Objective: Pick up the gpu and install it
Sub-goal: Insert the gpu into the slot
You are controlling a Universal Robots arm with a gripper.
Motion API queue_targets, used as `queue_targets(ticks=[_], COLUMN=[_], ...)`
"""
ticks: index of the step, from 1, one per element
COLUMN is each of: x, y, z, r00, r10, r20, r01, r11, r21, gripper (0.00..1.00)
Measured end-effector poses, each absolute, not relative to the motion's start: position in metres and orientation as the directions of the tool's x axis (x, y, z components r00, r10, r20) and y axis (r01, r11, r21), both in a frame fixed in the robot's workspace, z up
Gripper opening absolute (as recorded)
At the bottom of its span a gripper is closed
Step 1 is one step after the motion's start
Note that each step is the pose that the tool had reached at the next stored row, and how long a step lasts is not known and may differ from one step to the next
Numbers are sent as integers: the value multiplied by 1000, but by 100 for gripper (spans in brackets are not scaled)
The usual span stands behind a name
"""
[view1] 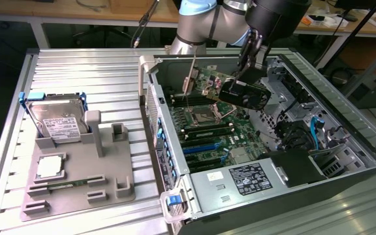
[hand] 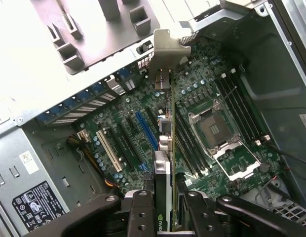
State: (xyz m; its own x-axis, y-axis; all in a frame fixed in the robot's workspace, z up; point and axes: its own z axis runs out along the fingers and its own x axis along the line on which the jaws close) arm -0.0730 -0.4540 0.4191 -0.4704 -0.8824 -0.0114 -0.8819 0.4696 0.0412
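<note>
**Holding aloft: gpu (view1: 244,94) in black two-fingered gripper (hand: 166,202)**

**Item.** The gpu is a thin, flat, black rectangular expansion card with a silver metal end bracket (hand: 168,47).

**Location.** It hangs tilted inside the open dark metal computer case (view1: 293,208). It sits above the green motherboard (hand: 192,94) toward the case's far end and is clear of the board. In the wrist view the card is seen edge-on. It runs between the long blue expansion slot (hand: 145,131) and the silver square processor socket (hand: 212,131), with its bracket toward the case's slotted rear wall.

**Hand.** The gripper is clamped on the gpu, with one black finger (hand: 142,212) on each flat face at the end away from the bracket.

**Case, other contents.** A silver power supply box with a black label (view1: 227,188) fills the near corner of the case.

**Tabletop.** The ribbed grey metal tabletop (view1: 83,68) carries the case. Just beside the case, on the exterior view's left, it also carries a grey moulded parts holder (view1: 77,196).

- Far corner of the holder: a silver hard drive with a white label (view1: 57,122), propped upright.
- Middle of the holder's outer edge: a silver square chip (view1: 49,167).
- Near edge of the holder: a slim green memory stick (view1: 67,185), lying flat.
</note>
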Motion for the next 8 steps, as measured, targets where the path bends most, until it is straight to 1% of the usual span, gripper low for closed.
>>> queue_targets(ticks=[8], x=[-73], y=[-454], z=[419], r00=[-428], r10=[-904], r20=[-11], r01=[-903], r11=[427], r21=[41], gripper=[27])
